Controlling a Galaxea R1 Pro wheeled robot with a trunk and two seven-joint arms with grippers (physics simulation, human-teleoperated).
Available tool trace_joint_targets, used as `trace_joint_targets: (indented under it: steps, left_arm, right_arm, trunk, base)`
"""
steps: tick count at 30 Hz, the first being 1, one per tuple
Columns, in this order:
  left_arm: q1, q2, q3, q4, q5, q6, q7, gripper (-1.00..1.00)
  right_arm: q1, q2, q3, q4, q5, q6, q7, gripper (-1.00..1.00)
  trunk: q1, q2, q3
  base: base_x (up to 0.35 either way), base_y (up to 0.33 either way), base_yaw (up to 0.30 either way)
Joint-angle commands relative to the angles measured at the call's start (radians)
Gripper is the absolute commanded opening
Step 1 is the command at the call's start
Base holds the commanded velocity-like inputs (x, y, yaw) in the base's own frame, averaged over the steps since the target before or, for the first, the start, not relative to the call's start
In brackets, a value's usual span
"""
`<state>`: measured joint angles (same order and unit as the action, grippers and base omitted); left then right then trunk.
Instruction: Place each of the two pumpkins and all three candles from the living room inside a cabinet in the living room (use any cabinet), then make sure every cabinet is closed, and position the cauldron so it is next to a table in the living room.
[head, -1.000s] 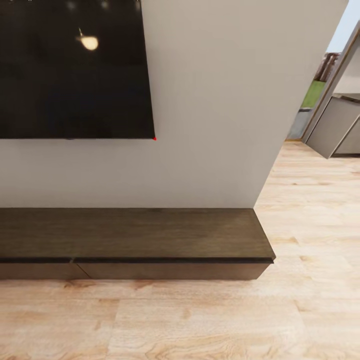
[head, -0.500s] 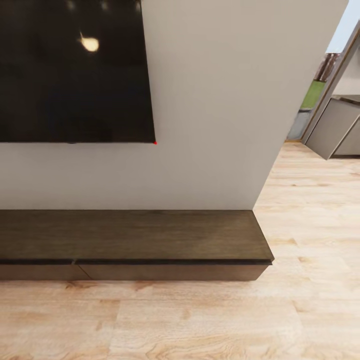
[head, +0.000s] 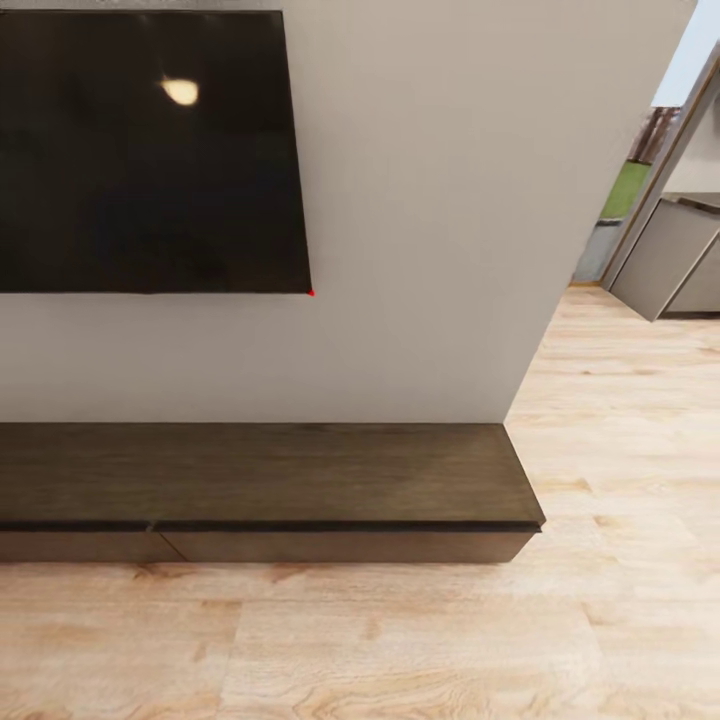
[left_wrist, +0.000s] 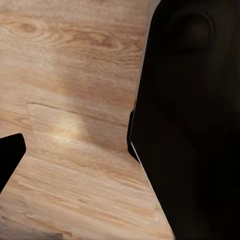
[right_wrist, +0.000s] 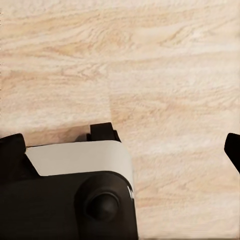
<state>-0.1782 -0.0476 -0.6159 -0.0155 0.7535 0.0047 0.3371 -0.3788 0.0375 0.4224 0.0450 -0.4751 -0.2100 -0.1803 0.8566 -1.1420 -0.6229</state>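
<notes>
black wall screen (head: 150, 150) upper left | cabinet (head: 270, 480) low against grey wall (head: 420, 250), drawer fronts flush, top bare | light wood floor (head: 400, 640) in front and right | grey kitchen units (head: 665, 260) far right | both grippers' jaws: cannot tell

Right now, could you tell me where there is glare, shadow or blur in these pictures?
Head view: a soft bright glare spot reflects on the black screen; the cabinet and wall look sharp and evenly lit. Left wrist view: a pale sheen on the wood floor, with a dark, featureless robot part close by. Right wrist view: evenly lit floor, slightly soft.
</notes>
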Motion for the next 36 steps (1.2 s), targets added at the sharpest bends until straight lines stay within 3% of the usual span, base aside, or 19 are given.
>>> trace_joint_targets:
  steps: [1, 7, 10, 14, 17, 36]
  left_arm:
    - [0.0, 0.0, -0.008, -0.001, 0.008, 0.0, 0.004, 1.0]
    - [0.0, -0.001, -0.008, -0.001, 0.007, -0.002, 0.004, 1.0]
    - [0.001, 0.0, -0.008, 0.0, 0.008, -0.011, 0.004, 1.0]
    - [0.003, 0.0, -0.008, 0.0, 0.009, -0.014, 0.005, 1.0]
    - [0.003, 0.0, -0.008, 0.0, 0.009, -0.016, 0.004, 1.0]
    - [0.008, 0.0, -0.008, 0.0, 0.009, -0.017, 0.003, 1.0]
  right_arm:
    - [0.001, 0.001, 0.009, 0.004, -0.008, -0.002, 0.001, 1.0]
    - [0.017, 0.001, 0.013, 0.004, -0.005, 0.108, 0.007, 1.0]
    - [0.028, 0.001, 0.014, 0.003, 0.003, 0.151, 0.061, 1.0]
    - [0.035, 0.001, 0.015, 0.004, 0.005, 0.16, 0.16, 1.0]
    - [0.047, 0.001, 0.015, 0.003, 0.005, 0.156, 0.198, 1.0]
    - [0.076, 0.001, 0.015, 0.004, 0.006, 0.154, 0.216, 1.0]
  trunk:
    - [-0.004, 0.007, 0.002]
    - [-0.027, 0.049, 0.021]
    - [-0.038, 0.07, 0.031]
    - [-0.054, 0.098, 0.043]
    - [-0.065, 0.119, 0.053]
    - [-0.138, 0.252, 0.112]
  base:
    - [0.0, 0.0, 0.0]
    - [0.0, 0.0, 0.0]
    - [0.0, 0.0, 0.0]
    - [0.0, 0.0, 0.0]
    - [0.0, 0.0, 0.0]
    - [0.0, 0.0, 0.0]
